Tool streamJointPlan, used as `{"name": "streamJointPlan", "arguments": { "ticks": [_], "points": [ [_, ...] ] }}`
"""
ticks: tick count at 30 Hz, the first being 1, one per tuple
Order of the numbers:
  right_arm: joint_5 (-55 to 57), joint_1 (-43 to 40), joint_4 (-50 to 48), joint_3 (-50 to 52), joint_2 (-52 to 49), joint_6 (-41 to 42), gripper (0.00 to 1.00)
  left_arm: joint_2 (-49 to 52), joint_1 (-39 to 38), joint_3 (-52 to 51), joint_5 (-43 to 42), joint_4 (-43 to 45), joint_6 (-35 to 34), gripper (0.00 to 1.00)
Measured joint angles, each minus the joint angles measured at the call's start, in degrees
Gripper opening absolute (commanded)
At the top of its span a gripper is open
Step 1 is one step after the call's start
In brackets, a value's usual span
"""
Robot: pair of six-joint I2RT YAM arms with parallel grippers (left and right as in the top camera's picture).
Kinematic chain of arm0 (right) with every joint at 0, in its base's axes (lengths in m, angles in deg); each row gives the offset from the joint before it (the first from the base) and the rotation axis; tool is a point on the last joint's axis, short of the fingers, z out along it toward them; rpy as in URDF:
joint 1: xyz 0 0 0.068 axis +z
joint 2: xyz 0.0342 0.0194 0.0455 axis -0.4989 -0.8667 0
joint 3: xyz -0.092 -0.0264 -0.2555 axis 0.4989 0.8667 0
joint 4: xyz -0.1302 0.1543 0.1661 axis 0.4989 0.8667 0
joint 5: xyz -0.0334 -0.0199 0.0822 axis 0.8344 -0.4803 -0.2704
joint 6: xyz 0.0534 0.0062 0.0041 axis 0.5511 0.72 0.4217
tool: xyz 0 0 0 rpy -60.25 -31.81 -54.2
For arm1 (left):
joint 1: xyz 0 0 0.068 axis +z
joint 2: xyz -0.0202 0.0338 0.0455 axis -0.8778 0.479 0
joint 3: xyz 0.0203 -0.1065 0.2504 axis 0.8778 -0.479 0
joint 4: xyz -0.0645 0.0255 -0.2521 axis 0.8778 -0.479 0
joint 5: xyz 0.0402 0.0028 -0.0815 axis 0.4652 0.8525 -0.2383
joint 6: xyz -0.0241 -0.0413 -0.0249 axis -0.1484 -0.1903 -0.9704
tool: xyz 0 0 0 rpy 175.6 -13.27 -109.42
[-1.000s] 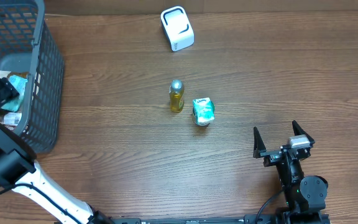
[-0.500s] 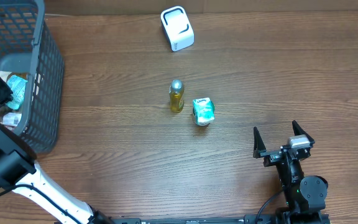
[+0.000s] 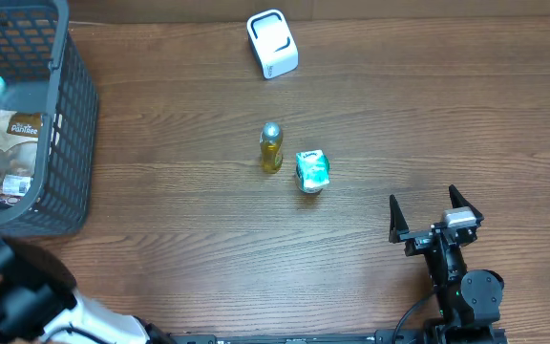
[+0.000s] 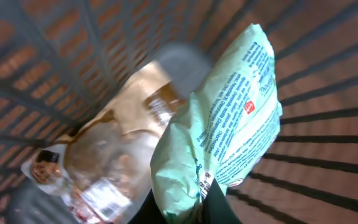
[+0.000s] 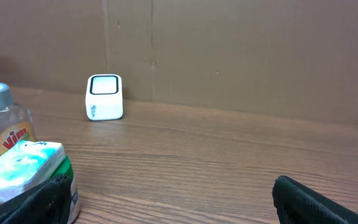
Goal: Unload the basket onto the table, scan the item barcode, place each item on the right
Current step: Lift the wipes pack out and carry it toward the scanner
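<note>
Item: mint-green packet [image 4: 229, 124], a soft plastic pouch, crinkled and glossy. Dense blue print runs in lines across its face, and 1 small red round mark sits near mid-face. Black barcode bars show at the packet's lower edge, just beside the grip point and partly creased. The far end is a flat seam pointing to 1 o'clock in the left wrist view.

Left claw [image 4: 184, 210]: together, clamped on the mint-green packet at its lower edge. The dark fingers [image 4: 222, 211] pinch the film at 6 o'clock of the wrist view.

Location: the packet is at the grey mesh basket [image 3: 74, 124], at 9 o'clock of the overhead view, where it shows only as a pale green blur. Cannot tell whether it clears the rim. Behind it, on the basket floor, lies 1 brown packet [image 3: 12, 153] with a printed picture. In the wrist view the green packet partly covers it.

Right claw [image 3: 435, 212]: apart, wide, with nothing between the fingers. It sits at 4 o'clock of the overhead view, well above the worktop [image 3: 399, 105].

Other: white scanner [image 3: 272, 43] at 12 o'clock, well apart from the basket. 1 yellow bottle [image 3: 271, 148] with a silver cap stands near centre. 1 teal tissue pack [image 3: 312, 170] is just beside it, at its 4 o'clock.
</note>
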Motion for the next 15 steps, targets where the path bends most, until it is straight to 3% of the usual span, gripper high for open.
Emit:
{"name": "streamJointPlan", "arguments": {
  "ticks": [10, 15],
  "points": [
    [0.0, 0.0, 0.0, 0.0, 0.0, 0.0, 1.00, -10.0, -0.1, 0.0, -26.6, -2.5, -7.7, 0.04],
    [0.0, 0.0, 0.0, 0.0, 0.0, 0.0, 1.00, -10.1, -3.0, 0.0, -31.5, -10.0, -9.9, 0.04]
  ]
}}
